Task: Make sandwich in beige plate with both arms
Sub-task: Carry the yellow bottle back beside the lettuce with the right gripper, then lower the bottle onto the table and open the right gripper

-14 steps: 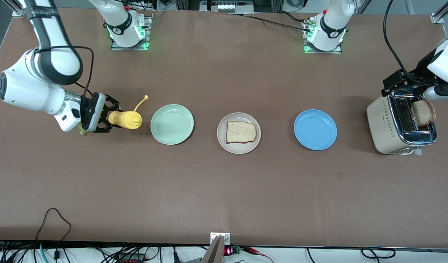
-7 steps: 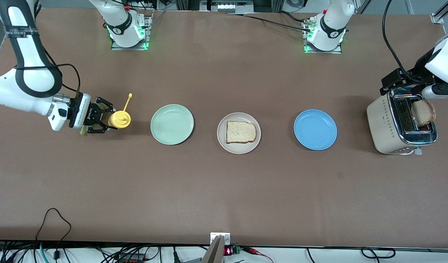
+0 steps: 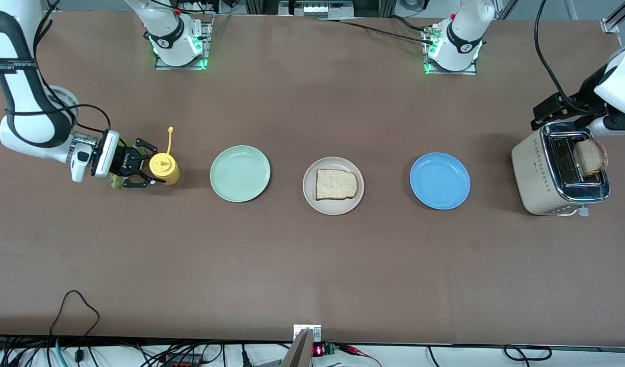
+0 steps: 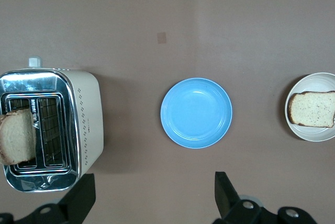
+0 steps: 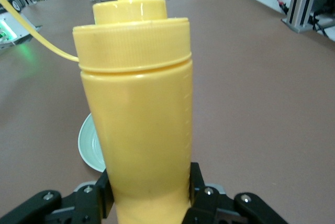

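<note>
The beige plate (image 3: 333,185) sits mid-table between a mint green plate (image 3: 240,173) and a blue plate (image 3: 440,181), and carries one bread slice (image 3: 336,184) — a base awaiting filling. Toward the right arm's end, the right gripper (image 3: 139,171) is clamped on an upright yellow squeeze bottle (image 3: 164,168), held by its body, probably so the sauce stays in. Something green (image 3: 114,181) peeks out under the gripper. At the left arm's end, the left gripper (image 4: 152,203) hangs spread wide and empty over the toaster (image 3: 560,172), apparently ready for the second slice (image 3: 590,157) standing in its slot.
</note>
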Motion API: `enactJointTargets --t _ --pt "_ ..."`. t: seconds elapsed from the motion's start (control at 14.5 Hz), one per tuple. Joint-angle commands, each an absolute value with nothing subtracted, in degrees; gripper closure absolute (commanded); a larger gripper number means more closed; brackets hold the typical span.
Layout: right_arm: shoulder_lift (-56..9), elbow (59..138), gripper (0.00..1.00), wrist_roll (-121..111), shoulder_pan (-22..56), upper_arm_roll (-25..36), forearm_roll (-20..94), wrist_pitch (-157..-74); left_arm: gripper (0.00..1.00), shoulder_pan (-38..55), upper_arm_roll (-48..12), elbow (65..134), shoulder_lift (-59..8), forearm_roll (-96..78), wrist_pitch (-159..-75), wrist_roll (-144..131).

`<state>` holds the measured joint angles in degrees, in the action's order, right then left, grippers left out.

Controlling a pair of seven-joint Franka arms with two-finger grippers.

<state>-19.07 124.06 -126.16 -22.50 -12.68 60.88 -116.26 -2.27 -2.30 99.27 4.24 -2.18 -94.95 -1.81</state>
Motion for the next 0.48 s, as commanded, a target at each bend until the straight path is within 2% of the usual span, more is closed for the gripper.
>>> enactJointTargets --t 0.0,0.41 --pt "-21.96 124.19 0.93 -133.92 -25.48 -13.27 64.42 -113.29 0.0 -3.08 -3.08 98.88 4.75 -0.7 -93.87 -1.14" --pt "-23.02 126.04 0.93 -139.74 -27.42 -13.36 65.74 -110.92 0.0 -2.99 -3.08 98.96 4.75 -0.7 -93.78 -1.23"
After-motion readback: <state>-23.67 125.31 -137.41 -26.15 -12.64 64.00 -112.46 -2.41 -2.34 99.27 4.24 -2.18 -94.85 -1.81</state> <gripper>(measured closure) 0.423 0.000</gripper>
